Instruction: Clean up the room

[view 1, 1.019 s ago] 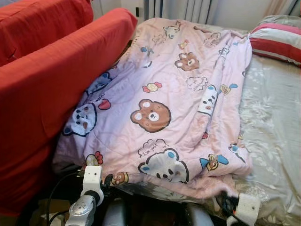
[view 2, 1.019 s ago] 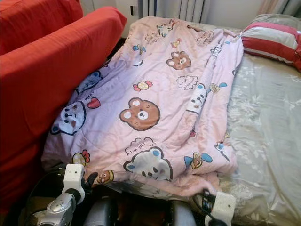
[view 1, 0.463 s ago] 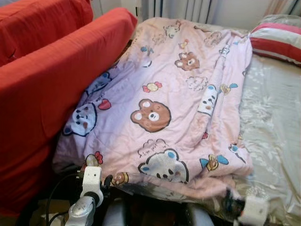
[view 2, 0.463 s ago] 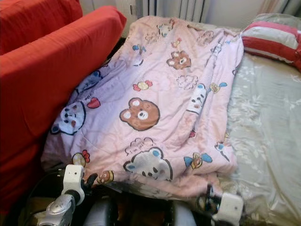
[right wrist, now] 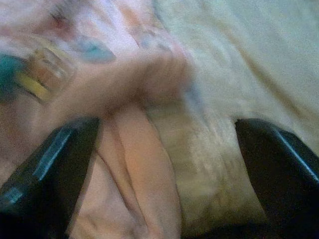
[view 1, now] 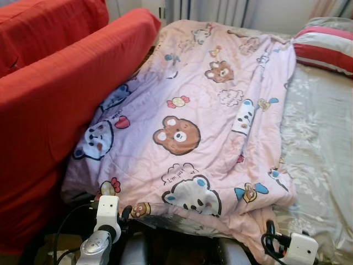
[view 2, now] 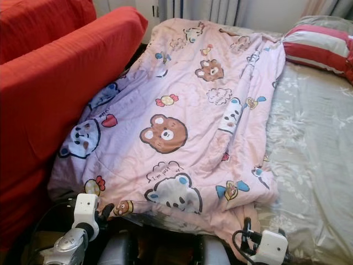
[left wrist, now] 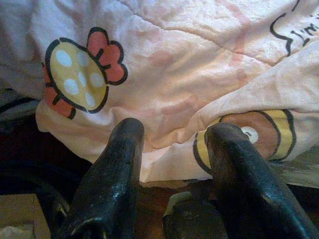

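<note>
A pink blanket (view 1: 204,110) printed with cartoon bears lies spread over the left half of the bed, its near edge hanging over the bed's front. My left gripper (left wrist: 174,144) is at the blanket's near left corner, open, with the hem lying between the fingertips (left wrist: 127,137). My right gripper (right wrist: 164,149) is open at the near right corner, its fingers wide apart over a fold of blanket (right wrist: 134,149) and the pale sheet. That wrist view is blurred. The right wrist (view 1: 300,248) sits low at the bed's front edge.
A red sofa (view 1: 55,83) stands close along the bed's left side, against the blanket. A pale flowered sheet (view 1: 320,138) covers the bed's right half. A red-and-white striped pillow (view 1: 325,49) lies at the far right. Curtains (view 1: 220,11) hang behind.
My right gripper has moved right and slightly higher along the bed's front. The blanket's near right corner now hangs further down over the edge. The left gripper has stayed put.
</note>
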Robot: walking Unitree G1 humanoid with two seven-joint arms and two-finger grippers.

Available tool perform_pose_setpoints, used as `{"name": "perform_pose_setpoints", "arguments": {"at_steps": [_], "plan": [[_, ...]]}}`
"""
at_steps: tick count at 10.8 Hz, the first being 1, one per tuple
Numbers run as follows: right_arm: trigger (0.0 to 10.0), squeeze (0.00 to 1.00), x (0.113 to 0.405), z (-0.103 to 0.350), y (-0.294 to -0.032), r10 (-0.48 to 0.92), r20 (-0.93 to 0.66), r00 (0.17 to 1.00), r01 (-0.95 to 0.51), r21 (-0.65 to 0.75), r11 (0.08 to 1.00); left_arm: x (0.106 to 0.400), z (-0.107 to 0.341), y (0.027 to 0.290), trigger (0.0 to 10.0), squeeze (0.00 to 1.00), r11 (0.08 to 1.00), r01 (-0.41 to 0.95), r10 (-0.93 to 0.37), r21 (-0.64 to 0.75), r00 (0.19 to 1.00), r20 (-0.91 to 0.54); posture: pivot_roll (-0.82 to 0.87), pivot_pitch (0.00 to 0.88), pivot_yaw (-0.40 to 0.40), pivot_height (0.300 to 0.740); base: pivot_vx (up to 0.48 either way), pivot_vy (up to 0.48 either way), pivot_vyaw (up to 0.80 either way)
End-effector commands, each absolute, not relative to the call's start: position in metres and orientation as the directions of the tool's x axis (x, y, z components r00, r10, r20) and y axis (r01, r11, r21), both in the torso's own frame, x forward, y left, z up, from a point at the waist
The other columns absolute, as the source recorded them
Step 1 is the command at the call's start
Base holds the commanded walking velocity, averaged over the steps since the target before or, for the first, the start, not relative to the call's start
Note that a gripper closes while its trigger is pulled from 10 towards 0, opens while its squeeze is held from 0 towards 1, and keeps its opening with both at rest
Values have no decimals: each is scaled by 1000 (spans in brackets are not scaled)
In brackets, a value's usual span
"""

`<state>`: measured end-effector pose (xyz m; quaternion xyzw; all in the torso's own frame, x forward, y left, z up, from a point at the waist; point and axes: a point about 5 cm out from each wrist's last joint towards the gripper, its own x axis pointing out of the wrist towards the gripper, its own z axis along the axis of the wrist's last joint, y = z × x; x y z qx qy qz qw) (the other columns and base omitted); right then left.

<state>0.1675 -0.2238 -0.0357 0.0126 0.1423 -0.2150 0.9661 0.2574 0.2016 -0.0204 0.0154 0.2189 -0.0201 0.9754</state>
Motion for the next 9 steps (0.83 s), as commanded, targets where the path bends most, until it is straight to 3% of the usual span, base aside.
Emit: {"name": "perform_pose_setpoints", "arguments": {"at_steps": [1,3,4,6,9], "plan": [[10000,0,165,-43,-234,-460,-352,815,485,-19,874,247,-29,204,10000,0,998,63,-40,32,879,-475,105,129,20,635,0,0,0],[10000,0,186,-47,-239,-446,-440,779,489,-19,872,248,-29,204,10000,0,996,77,-50,38,879,-474,98,135,35,635,0,0,0],[10000,0,212,-40,-233,-375,-451,810,423,6,906,248,-28,201,10000,0,995,95,-66,40,883,-464,100,165,52,635,0,0,0],[10000,0,234,-34,-227,-323,-480,815,350,-34,936,247,-26,199,10000,0,993,112,-84,39,895,-438,112,216,66,635,0,0,0],[10000,0,270,-7,-239,-391,-435,811,405,-66,912,245,-13,200,10000,0,991,128,-107,42,938,-329,164,360,72,635,0,0,0]]}}
